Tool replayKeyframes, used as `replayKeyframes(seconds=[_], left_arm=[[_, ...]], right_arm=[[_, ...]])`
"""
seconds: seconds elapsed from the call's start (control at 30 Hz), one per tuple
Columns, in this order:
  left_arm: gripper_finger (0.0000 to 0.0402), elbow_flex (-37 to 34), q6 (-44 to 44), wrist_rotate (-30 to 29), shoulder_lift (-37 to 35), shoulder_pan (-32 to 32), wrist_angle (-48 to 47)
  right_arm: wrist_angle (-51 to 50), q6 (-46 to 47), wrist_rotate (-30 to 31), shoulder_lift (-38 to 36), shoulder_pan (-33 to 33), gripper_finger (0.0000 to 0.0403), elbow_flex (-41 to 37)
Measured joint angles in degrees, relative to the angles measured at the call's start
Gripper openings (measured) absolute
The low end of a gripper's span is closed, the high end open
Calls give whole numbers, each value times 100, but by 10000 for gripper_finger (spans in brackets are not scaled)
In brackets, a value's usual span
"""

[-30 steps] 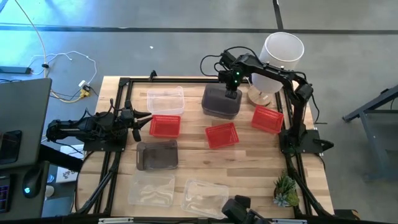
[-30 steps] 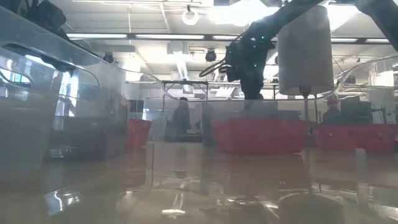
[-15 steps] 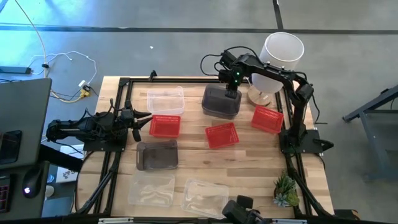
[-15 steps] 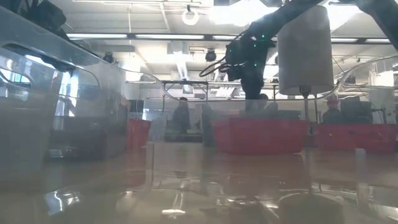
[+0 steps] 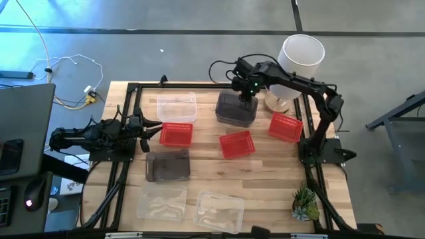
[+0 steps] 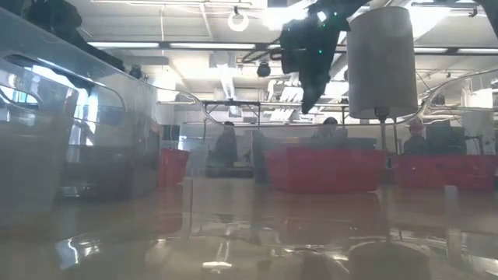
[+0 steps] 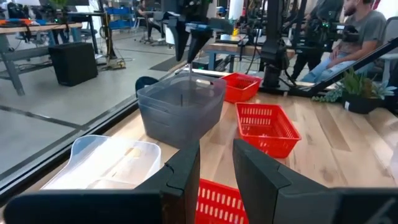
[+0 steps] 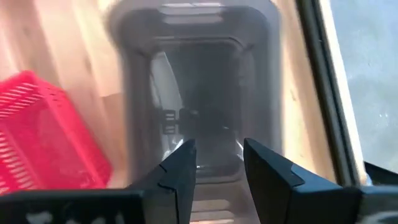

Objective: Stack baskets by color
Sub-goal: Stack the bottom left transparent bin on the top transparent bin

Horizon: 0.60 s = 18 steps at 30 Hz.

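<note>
- the right gripper (image 5: 244, 95) hangs over the far rim of the stacked grey baskets (image 5: 236, 109) at upper centre of the high view; its fingers (image 8: 180, 171) stand apart, holding nothing, above the grey basket's open mouth.
- the left gripper (image 5: 147, 128) waits at the left edge of the table (image 5: 265, 179), its fingers (image 7: 186, 168) slightly apart and empty, pointing at a red basket (image 5: 176, 135) just beside it.
- a clear basket (image 5: 176, 107) lies in the upper left of the tabletop, touching or nearly touching that red basket.
- a single grey basket (image 5: 167, 165) sits below the left red one, near the table's middle left.
- two clear baskets (image 5: 161, 202) (image 5: 218, 211) lie along the bottom edge of the table.
- a second red basket (image 5: 237, 144) sits at centre, just below the grey stack; a third red basket (image 5: 286, 127) lies to its right, tilted in plan.
- a tall white cylinder (image 5: 300, 58) on a wooden foot stands at the upper right corner, close behind the right arm.
- a small green plant (image 5: 305, 203) stands at the lower right corner.
- the low view shows people seated in the room beyond the table.
- no writing or label can be read anywhere.
</note>
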Motion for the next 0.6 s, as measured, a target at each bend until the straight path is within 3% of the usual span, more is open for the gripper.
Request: replayKeyframes(seconds=[0.27, 0.6], left_arm=[[85, 273, 15, -17, 142, 0, -61], [85, 1234, -162, -41, 1252, 0, -232]], right_arm=[[-46, 305, 4, -52, 689, 121, 0], [-39, 719, 347, -52, 1423, 121, 0]])
